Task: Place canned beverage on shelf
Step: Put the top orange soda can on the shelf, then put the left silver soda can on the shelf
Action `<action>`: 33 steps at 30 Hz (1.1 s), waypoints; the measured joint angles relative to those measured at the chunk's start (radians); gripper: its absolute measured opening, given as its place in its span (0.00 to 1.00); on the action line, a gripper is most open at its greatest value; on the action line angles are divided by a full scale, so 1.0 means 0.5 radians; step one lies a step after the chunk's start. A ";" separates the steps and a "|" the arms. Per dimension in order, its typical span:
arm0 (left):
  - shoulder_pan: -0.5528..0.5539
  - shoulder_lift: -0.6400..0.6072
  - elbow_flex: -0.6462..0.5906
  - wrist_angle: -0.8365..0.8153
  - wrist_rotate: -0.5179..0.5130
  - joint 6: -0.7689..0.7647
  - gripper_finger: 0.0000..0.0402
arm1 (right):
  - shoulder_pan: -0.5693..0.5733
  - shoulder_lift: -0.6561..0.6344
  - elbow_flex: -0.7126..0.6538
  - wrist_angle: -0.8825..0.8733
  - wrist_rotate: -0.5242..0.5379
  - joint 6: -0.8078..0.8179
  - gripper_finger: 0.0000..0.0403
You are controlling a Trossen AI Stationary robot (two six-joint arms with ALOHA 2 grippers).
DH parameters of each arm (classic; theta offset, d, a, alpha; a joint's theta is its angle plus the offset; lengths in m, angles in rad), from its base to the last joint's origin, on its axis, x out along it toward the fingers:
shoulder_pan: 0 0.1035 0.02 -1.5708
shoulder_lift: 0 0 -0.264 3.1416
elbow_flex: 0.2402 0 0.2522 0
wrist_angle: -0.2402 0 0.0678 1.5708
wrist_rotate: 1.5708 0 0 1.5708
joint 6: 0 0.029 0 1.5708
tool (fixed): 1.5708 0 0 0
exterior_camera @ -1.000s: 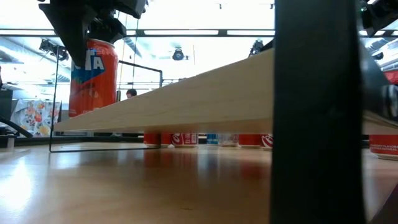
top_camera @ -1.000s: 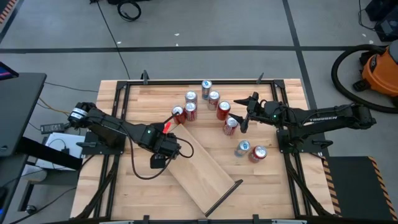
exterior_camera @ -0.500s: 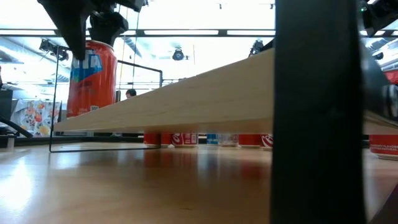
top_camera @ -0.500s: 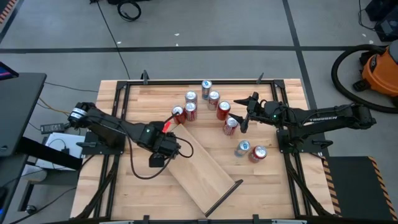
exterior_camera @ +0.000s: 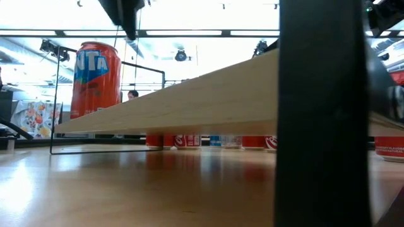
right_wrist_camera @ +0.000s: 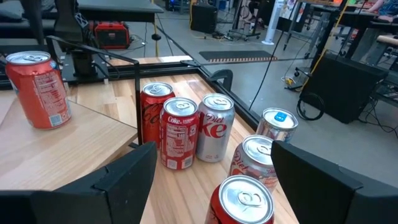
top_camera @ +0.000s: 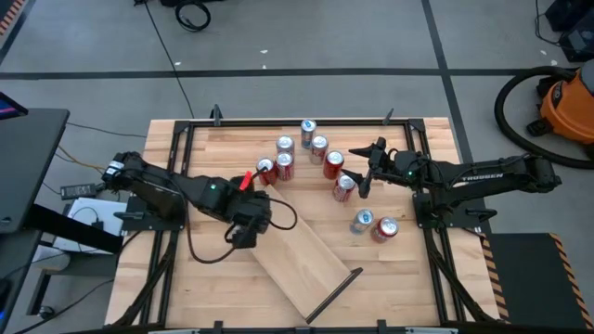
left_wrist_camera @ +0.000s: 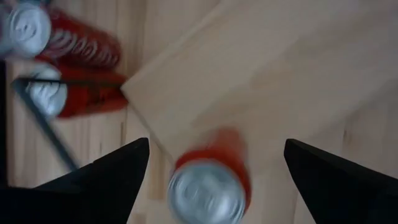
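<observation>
The orange can (exterior_camera: 95, 79) now stands upright and unsupported on the shelf (top_camera: 299, 250), near its far end; the left gripper (left_wrist_camera: 208, 163) has released it and lifted clear, fingers spread wide above the can top; placement of this can appears complete. The right gripper (top_camera: 368, 168) waits open beside the remaining cans (top_camera: 306, 153) on the table (top_camera: 436, 139).

Orange can (exterior_camera: 96, 79) on shelf (exterior_camera: 189, 104): read "NTA".
Silver can (right_wrist_camera: 214, 127): read "Diet" and "ke".
Right arm (top_camera: 483, 173): read "TROSSEN".
</observation>
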 joint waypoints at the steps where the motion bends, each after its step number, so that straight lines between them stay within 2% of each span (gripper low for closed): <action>1: 0.010 0.032 0.000 0.026 0.004 0.008 0.96 | -0.001 0.000 0.000 0.000 0.000 0.000 0.81; 7: 0.098 0.198 0.000 -0.006 0.142 0.088 0.96 | 0.000 0.000 0.000 0.002 0.000 0.001 0.81; 11: 0.136 0.275 -0.001 -0.041 0.147 0.203 0.96 | 0.000 0.000 0.000 0.001 0.000 0.001 0.81; 19: 0.129 0.331 -0.001 -0.139 0.014 0.379 0.96 | -0.001 0.000 0.000 -0.001 0.000 -0.001 0.81; 28: 0.129 0.331 0.003 -0.153 -0.010 0.402 0.96 | 0.000 0.001 0.000 -0.002 0.000 -0.006 0.81; 33: 0.157 0.329 0.141 -0.113 -0.021 0.394 0.96 | -0.001 0.000 0.000 -0.002 0.000 -0.007 0.81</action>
